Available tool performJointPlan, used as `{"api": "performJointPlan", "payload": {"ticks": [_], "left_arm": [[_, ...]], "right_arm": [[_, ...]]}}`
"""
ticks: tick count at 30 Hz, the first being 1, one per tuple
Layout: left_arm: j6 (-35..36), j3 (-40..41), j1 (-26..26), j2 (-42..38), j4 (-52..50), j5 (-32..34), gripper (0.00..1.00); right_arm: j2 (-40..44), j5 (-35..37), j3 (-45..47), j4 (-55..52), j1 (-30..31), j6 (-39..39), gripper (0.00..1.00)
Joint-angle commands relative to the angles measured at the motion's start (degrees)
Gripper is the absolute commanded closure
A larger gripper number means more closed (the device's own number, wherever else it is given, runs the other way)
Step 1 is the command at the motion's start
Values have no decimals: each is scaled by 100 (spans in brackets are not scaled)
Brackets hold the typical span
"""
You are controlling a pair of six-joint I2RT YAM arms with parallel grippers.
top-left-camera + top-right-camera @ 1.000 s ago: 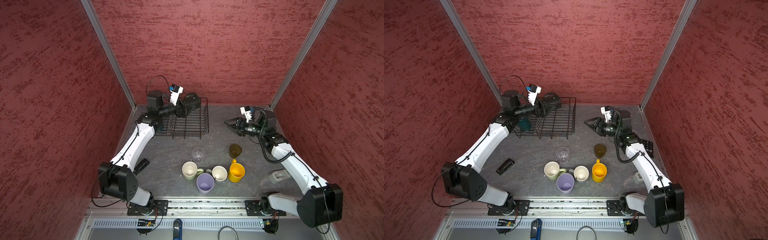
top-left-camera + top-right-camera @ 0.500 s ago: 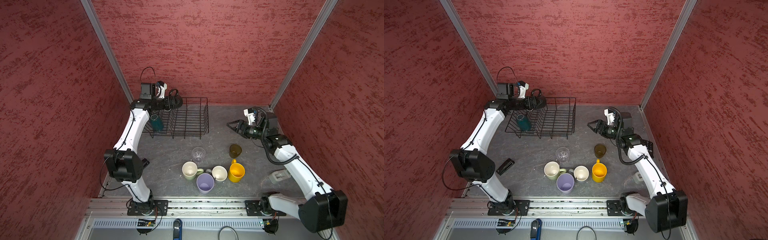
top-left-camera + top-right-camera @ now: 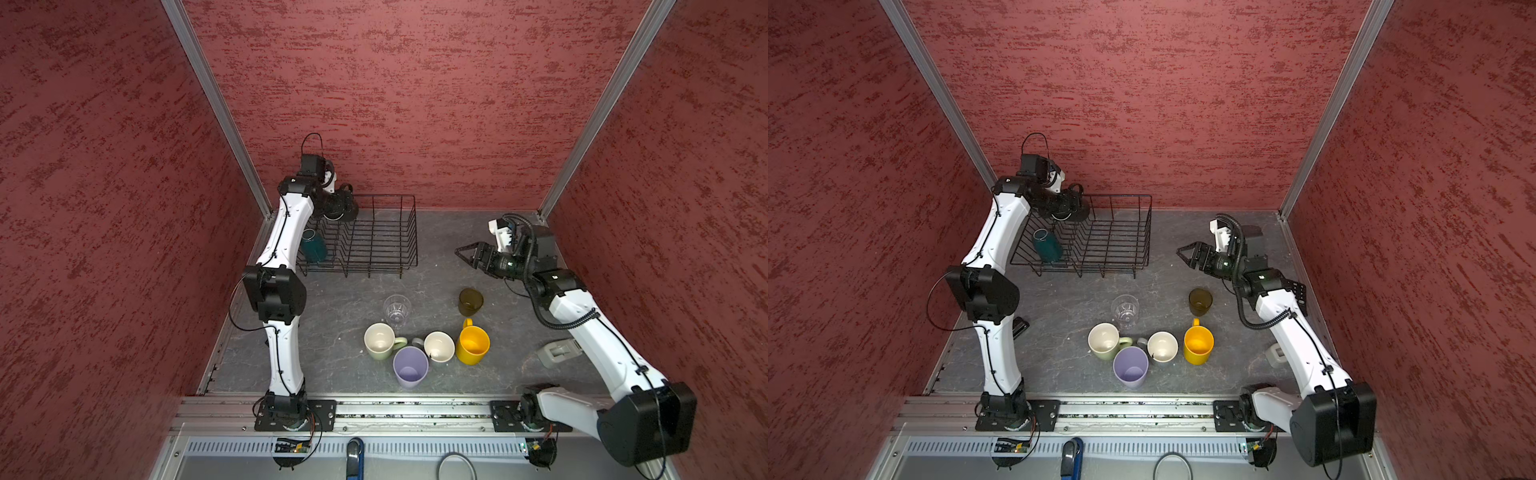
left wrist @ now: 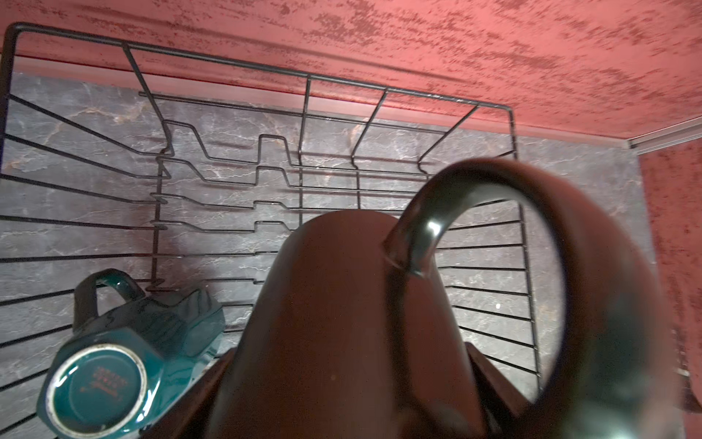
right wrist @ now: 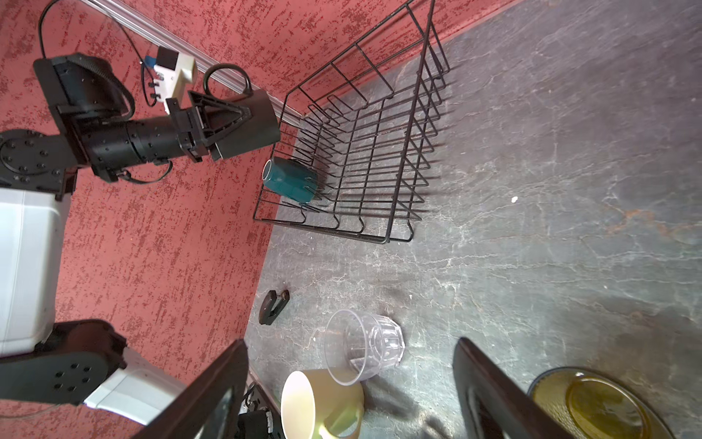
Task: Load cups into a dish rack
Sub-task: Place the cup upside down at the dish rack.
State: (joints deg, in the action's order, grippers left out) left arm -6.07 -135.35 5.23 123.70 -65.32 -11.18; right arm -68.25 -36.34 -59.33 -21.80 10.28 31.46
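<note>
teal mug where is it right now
In both top views the teal mug lies on its side inside the dish rack, at its near-left corner.

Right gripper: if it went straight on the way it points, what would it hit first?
Probably the dish rack: the right gripper aims at its nearest side, nothing between. Depth is uncertain.

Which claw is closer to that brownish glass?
Right. The right gripper hovers just beyond the amber tumbler; the left gripper holds a black mug above the dish rack.
</note>
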Motion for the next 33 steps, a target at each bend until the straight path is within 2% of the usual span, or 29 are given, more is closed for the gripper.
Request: {"api": "performJointPlan", "payload": {"ticks": [1, 4, 15, 19, 24, 33], "left_arm": [[201, -510, 103, 216, -263, 439, 100], [254, -705, 188, 438, -374, 725, 100], [363, -730, 180, 751, -242, 1011, 100], [362, -743, 171, 826, -102, 1012, 100], [371, -1126, 128, 1169, -295, 1074, 100], [428, -1174, 72, 1401, -270, 1118, 100]], "right_arm": [[110, 104, -78, -77, -34, -140, 15], [115, 76, -19, -38, -34, -106, 14], [110, 14, 132, 66, -34, -16, 14], [102, 8, 171, 97, -27, 9, 14], [92, -2, 161, 77, -33, 9, 14], [70, 39, 182, 18, -29, 8, 13]]}}
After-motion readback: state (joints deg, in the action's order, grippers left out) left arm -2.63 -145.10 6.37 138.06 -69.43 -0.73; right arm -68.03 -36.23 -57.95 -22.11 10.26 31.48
